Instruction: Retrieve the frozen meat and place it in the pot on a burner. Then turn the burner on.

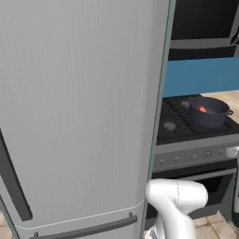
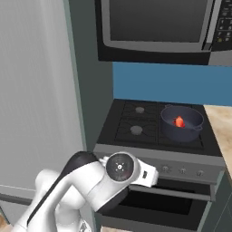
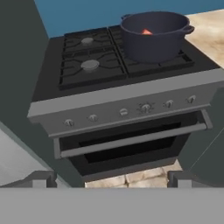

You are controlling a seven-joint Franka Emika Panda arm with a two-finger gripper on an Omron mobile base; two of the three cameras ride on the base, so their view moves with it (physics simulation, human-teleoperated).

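The dark blue-grey pot [image 1: 211, 115] [image 2: 182, 130] [image 3: 153, 43] stands on a right-hand burner of the black stove. Inside it lies the frozen meat [image 1: 202, 109] [image 2: 180, 121] [image 3: 146, 31], a small red-orange chunk. My gripper [image 3: 111, 181] is open, with nothing between its widely spaced fingertips [image 3: 41, 179]. It hangs low in front of the stove and faces the grey knob panel [image 3: 131, 109] and the oven door from some distance. The burner under the pot is hidden by the pot. The left burners [image 3: 90, 65] are bare.
A tall grey fridge [image 1: 79, 116] stands close on the left. A microwave [image 2: 158, 27] hangs above the stove. The oven door handle [image 3: 131, 140] runs below the row of several knobs [image 3: 145, 107]. A wooden counter [image 3: 210, 26] lies to the right.
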